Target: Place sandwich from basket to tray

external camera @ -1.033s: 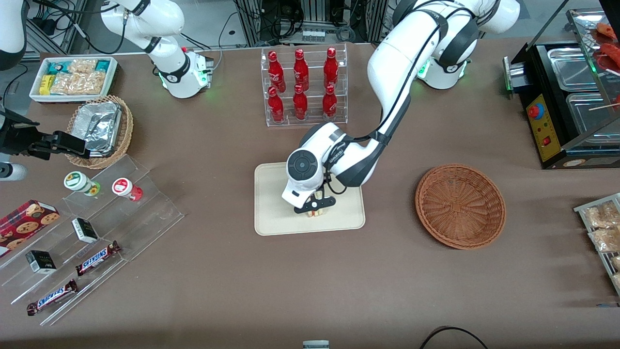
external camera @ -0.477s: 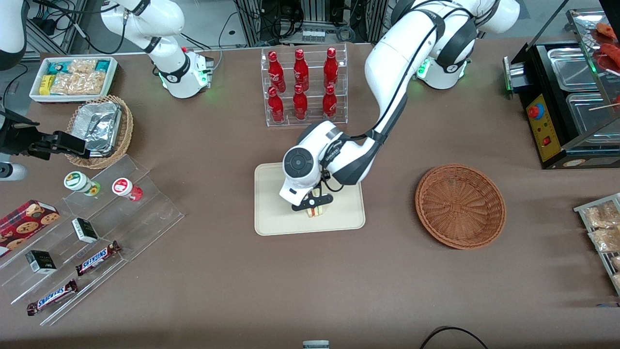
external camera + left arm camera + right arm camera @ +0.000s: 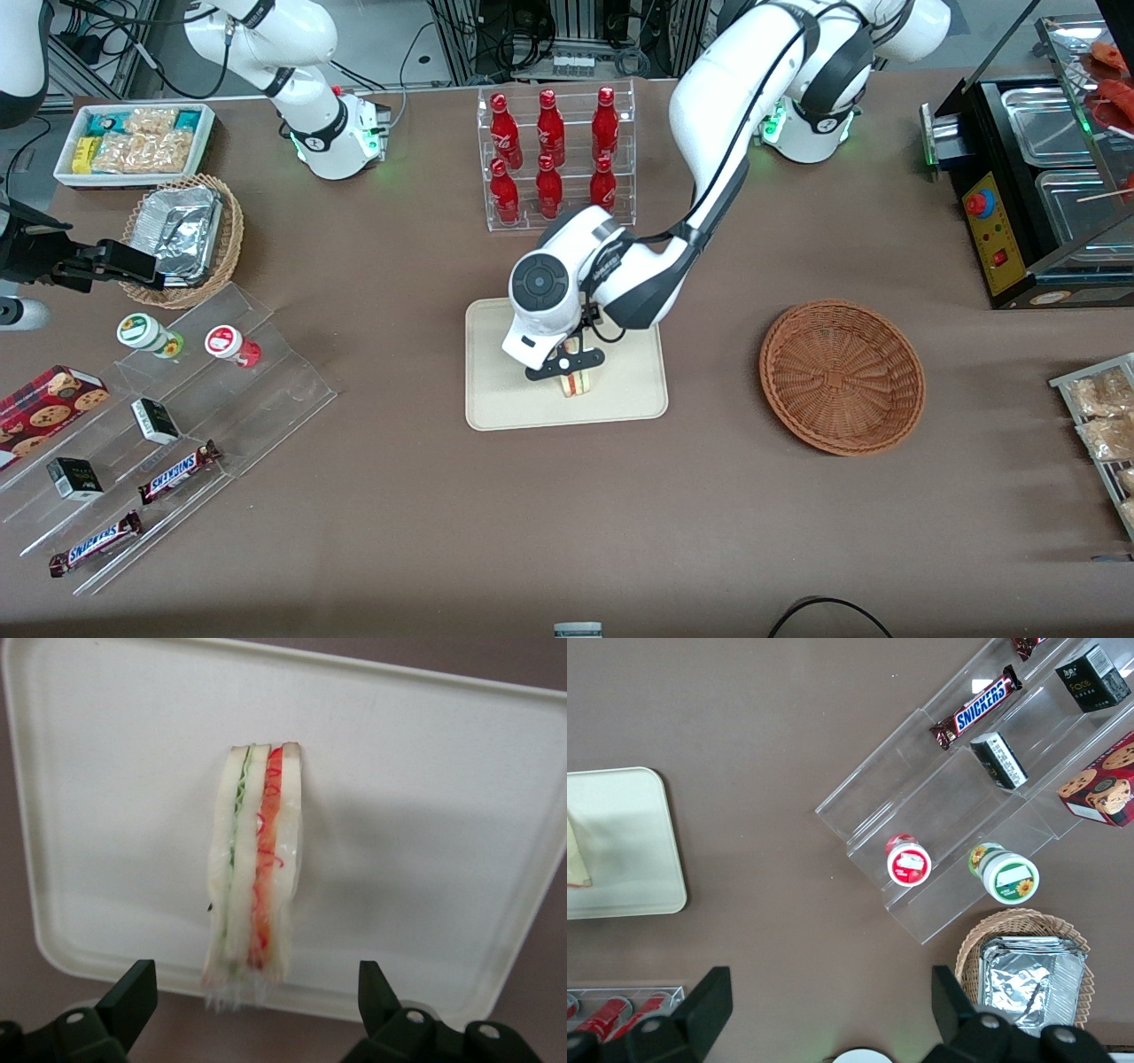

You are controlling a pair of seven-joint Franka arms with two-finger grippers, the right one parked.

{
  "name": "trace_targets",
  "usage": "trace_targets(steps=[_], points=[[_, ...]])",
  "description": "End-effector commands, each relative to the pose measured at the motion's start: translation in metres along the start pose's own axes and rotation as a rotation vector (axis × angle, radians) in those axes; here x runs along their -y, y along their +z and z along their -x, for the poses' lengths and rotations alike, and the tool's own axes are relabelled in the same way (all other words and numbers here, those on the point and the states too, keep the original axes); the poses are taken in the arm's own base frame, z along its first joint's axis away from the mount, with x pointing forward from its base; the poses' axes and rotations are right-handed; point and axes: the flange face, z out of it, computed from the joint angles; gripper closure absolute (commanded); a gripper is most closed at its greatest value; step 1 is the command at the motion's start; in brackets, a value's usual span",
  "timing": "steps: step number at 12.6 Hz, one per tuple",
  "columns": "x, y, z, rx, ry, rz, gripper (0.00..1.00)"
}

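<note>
The sandwich [image 3: 578, 384] [image 3: 254, 864] stands on its edge on the cream tray [image 3: 505, 403] [image 3: 425, 815], its red and green filling lines facing up. My gripper [image 3: 567, 364] [image 3: 257, 997] hangs just above it, open, with both black fingers [image 3: 133, 992] spread wide and touching nothing. The reddish-brown basket [image 3: 842, 376] sits empty, toward the working arm's end of the table from the tray.
A clear rack of red bottles [image 3: 555, 159] stands farther from the front camera than the tray. Toward the parked arm's end lie a stepped acrylic shelf with snacks [image 3: 168, 416], a tan basket with a foil container [image 3: 182, 230] and a white bin of packets [image 3: 133, 142].
The gripper has risen off the sandwich and drawn back slightly from the front camera; the sandwich stays on the tray, free of the fingers.
</note>
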Motion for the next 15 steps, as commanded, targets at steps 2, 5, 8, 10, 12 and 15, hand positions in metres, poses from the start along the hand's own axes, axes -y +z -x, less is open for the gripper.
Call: trace_targets(steps=[2, 5, 8, 10, 12, 15], points=[[0.016, -0.072, 0.02, -0.016, 0.002, -0.006, 0.0], [0.04, -0.103, 0.012, -0.03, 0.058, -0.035, 0.0], [0.105, -0.143, -0.036, -0.003, 0.083, -0.013, 0.0], [0.152, -0.162, -0.05, -0.006, 0.165, 0.008, 0.0], [0.202, -0.175, -0.061, 0.005, 0.271, 0.012, 0.0], [0.279, -0.187, -0.078, 0.02, 0.295, 0.01, 0.0]])
